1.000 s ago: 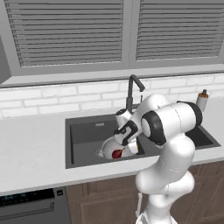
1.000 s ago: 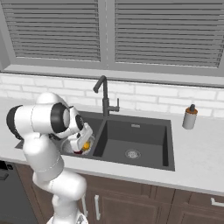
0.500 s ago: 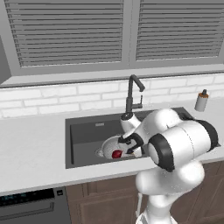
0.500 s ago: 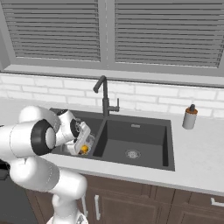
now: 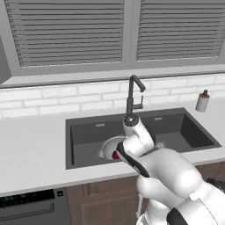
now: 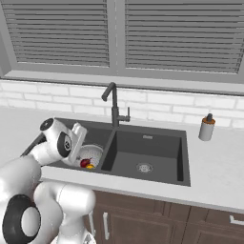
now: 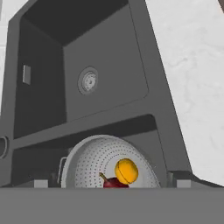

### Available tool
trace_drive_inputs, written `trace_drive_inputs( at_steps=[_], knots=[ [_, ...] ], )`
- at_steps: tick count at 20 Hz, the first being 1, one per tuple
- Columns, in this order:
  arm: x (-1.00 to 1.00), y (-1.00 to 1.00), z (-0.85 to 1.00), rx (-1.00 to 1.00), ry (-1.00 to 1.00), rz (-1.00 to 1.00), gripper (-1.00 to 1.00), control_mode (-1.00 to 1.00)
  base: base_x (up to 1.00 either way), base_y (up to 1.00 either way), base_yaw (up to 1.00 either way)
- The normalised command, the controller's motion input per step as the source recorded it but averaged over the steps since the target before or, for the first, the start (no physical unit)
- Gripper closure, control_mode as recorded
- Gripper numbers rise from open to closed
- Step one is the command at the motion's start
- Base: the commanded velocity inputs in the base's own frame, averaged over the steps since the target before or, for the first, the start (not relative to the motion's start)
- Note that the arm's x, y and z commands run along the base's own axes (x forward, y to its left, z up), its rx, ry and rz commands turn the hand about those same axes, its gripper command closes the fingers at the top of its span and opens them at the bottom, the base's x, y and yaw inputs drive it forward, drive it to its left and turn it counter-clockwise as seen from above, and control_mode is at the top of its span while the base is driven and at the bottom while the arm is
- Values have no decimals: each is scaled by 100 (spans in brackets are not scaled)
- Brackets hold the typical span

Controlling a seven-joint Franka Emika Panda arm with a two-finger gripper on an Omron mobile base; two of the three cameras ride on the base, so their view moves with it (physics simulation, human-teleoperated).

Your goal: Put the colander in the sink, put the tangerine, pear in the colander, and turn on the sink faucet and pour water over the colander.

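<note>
- Gripper (image 7: 109, 183) over the left basin, jaws spread wide, nothing between them; fingertips (image 7: 40, 183) barely clear of the lower edge in the hand view.
- Colander (image 7: 92, 164) just below the gripper, sitting on the floor of the left basin of the sink (image 7: 109, 65).
- Tangerine (image 7: 126, 171) inside the colander, touching the pear (image 7: 114, 182), whose thin stem points up and left.
- Same pair seen from the right base view: tangerine (image 6: 90, 166) beside pear (image 6: 85, 163), both in the colander (image 6: 93, 153).
- Sink faucet (image 6: 114, 106) upright behind the divider between the basins; no water visible.
- Right basin with a round drain (image 6: 144, 167).
- Soap bottle (image 6: 206, 127) on the counter (image 6: 214, 157), well apart to the right.
</note>
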Motion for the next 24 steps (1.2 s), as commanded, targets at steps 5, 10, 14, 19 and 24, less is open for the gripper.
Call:
trace_drive_inputs(
  at_steps=[5,10,14,19,24],
  knots=[
    [0,7,100,8,-5,13,-100,-100,0,0,0],
    [-27,0,100,5,0,17,-100,-100,0,0,0],
    [-52,0,100,0,1,24,-100,-100,0,0,0],
    [-64,-6,97,3,-11,15,-100,-100,0,0,0],
    [-47,-57,55,17,-42,-4,-100,-100,0,0,0]
  ],
)
